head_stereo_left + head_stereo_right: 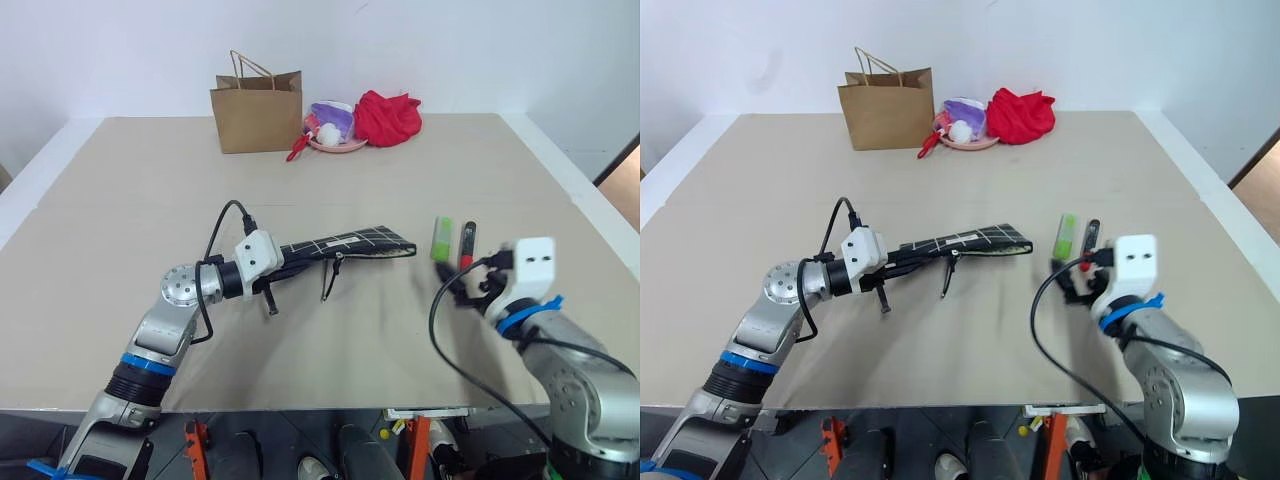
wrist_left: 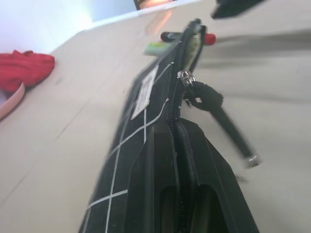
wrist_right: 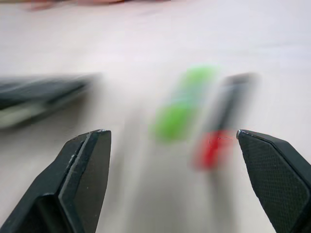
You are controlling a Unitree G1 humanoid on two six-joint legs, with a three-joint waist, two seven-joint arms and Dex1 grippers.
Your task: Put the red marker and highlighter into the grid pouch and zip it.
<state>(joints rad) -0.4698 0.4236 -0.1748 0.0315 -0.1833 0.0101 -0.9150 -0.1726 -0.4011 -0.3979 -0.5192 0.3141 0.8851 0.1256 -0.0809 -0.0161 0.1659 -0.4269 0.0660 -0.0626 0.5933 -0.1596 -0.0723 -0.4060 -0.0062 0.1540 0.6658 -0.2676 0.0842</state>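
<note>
Left claw (image 2: 187, 194) we see clenched on the grid pouch (image 1: 345, 243); its white label (image 2: 144, 90) is unreadable; right claw (image 3: 175, 145) gapes released near highlighter (image 1: 442, 238) and red marker (image 1: 467, 245).

Wide beige table (image 1: 330, 180), plain white wall (image 1: 450, 50) behind, even bright light

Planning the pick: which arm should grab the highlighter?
Right. Its open tool sits just short of the highlighter and the red marker, both lying on the table. The left tool is shut on the pouch, holding it up.
</note>
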